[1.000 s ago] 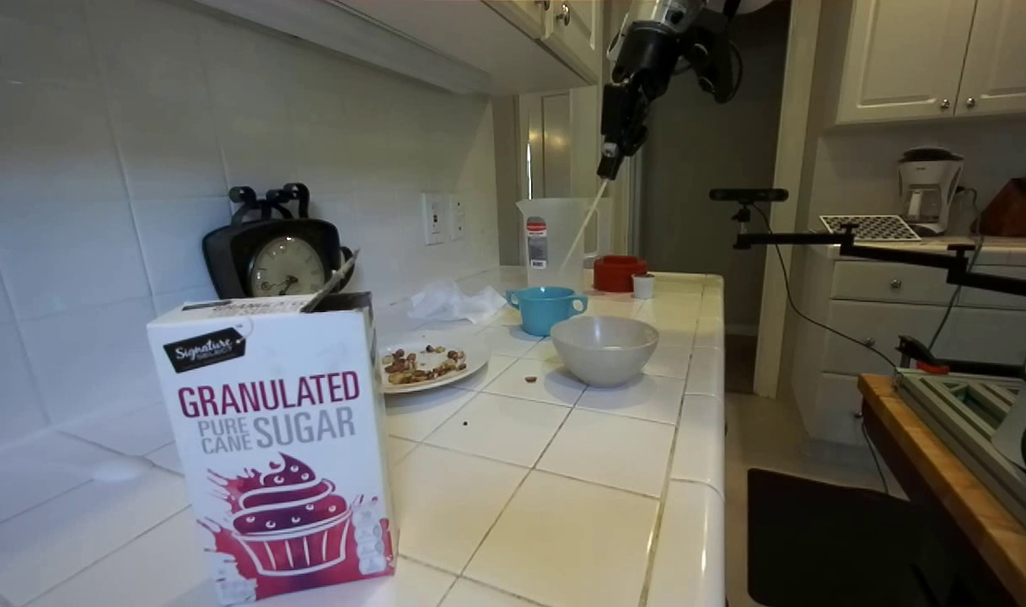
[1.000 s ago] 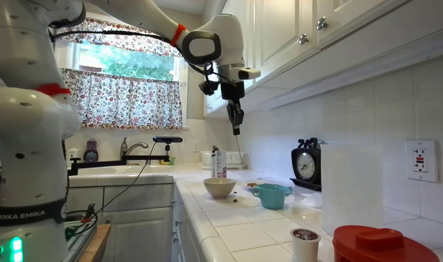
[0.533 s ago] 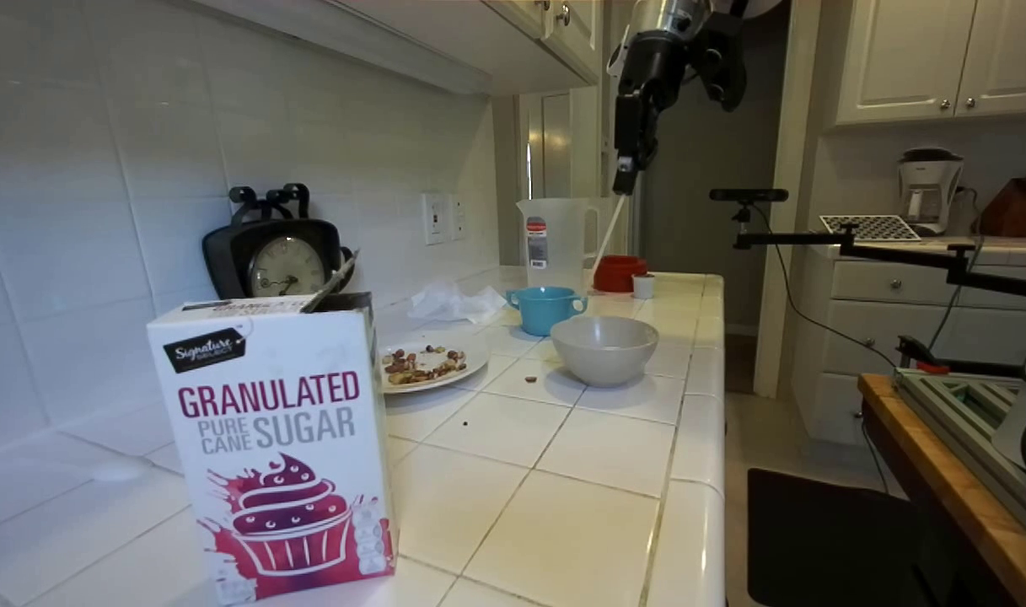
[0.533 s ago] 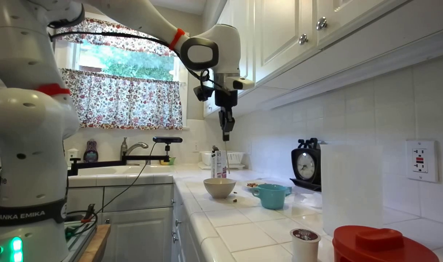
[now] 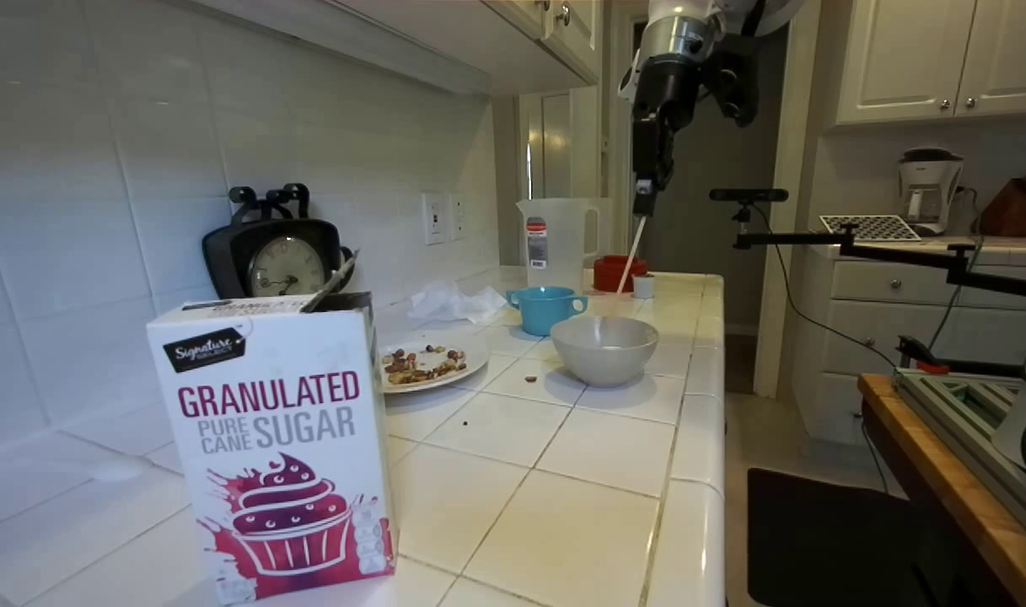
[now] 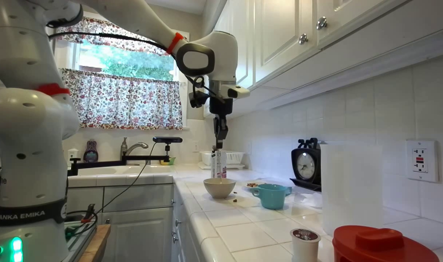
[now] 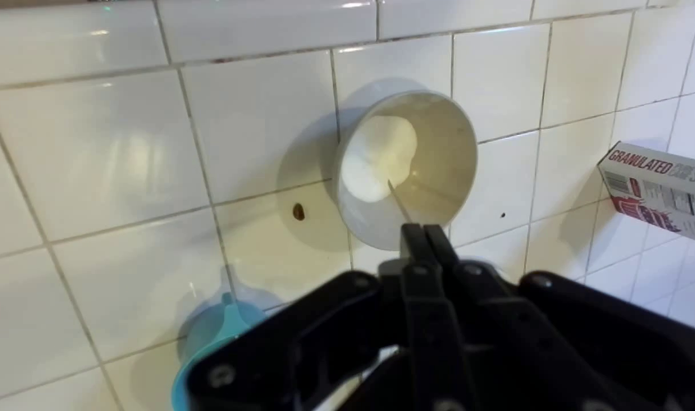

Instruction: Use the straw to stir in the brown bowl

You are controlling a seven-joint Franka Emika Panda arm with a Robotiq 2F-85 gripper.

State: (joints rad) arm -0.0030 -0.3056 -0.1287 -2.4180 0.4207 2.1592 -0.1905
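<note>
My gripper (image 5: pixel 644 206) is shut on a thin pale straw (image 5: pixel 632 257). The straw hangs down from the fingertips, slightly tilted. In the wrist view the gripper (image 7: pixel 424 228) is closed and the straw (image 7: pixel 398 200) points over a pale brown bowl (image 7: pixel 450 154). White granules (image 7: pixel 376 165) lie in that bowl. In an exterior view the straw's tip shows above the rim of the pale bowl (image 5: pixel 604 354). In an exterior view the gripper (image 6: pixel 219 145) is above the bowl (image 6: pixel 219 189), and the straw is hard to make out. The pale bowl is the brown bowl.
A light blue cup (image 6: pixel 273 196) stands beside the pale bowl. A sugar box (image 5: pixel 276 472), a plate (image 5: pixel 475 362) with nuts and a clock (image 5: pixel 285 270) are on the counter. A clear pitcher (image 5: pixel 555 244), a red-lidded container (image 6: pixel 381 243) and upper cabinets (image 6: pixel 279 47) are also there.
My gripper has moved down and away from the tiled wall, carrying the straw toward the pale bowl. The straw hangs more upright. The objects on the counter have not moved.
</note>
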